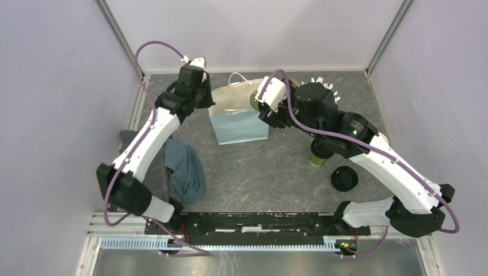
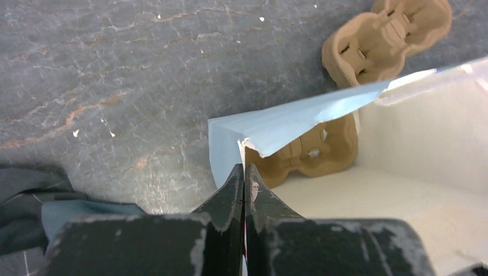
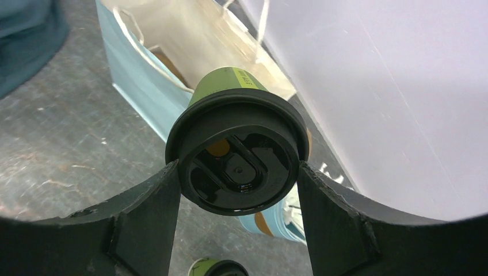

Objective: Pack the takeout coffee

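Observation:
The takeout coffee (image 3: pixel 239 161), a dark-green cup with a black lid, is held by its lid between my right gripper's fingers (image 3: pixel 239 172). It hangs at the right end of the open light-blue paper bag (image 3: pixel 144 92), its base toward the bag's mouth. In the top view the cup (image 1: pixel 254 101) and right gripper (image 1: pixel 266 109) are at the bag's (image 1: pixel 239 123) right rim. My left gripper (image 1: pixel 202 99) is shut on the bag's left rim corner (image 2: pixel 244 167). A brown cardboard cup carrier (image 2: pixel 305 152) lies inside the bag.
A black-lidded green cup (image 1: pixel 318 155) stands under the right arm, with a loose black lid (image 1: pixel 344 178) near it. A light-blue cup of white sticks (image 1: pixel 323 86) stands behind the right arm. A blue cloth (image 1: pixel 187 169) lies at the left. A second carrier (image 2: pixel 385 37) lies behind the bag.

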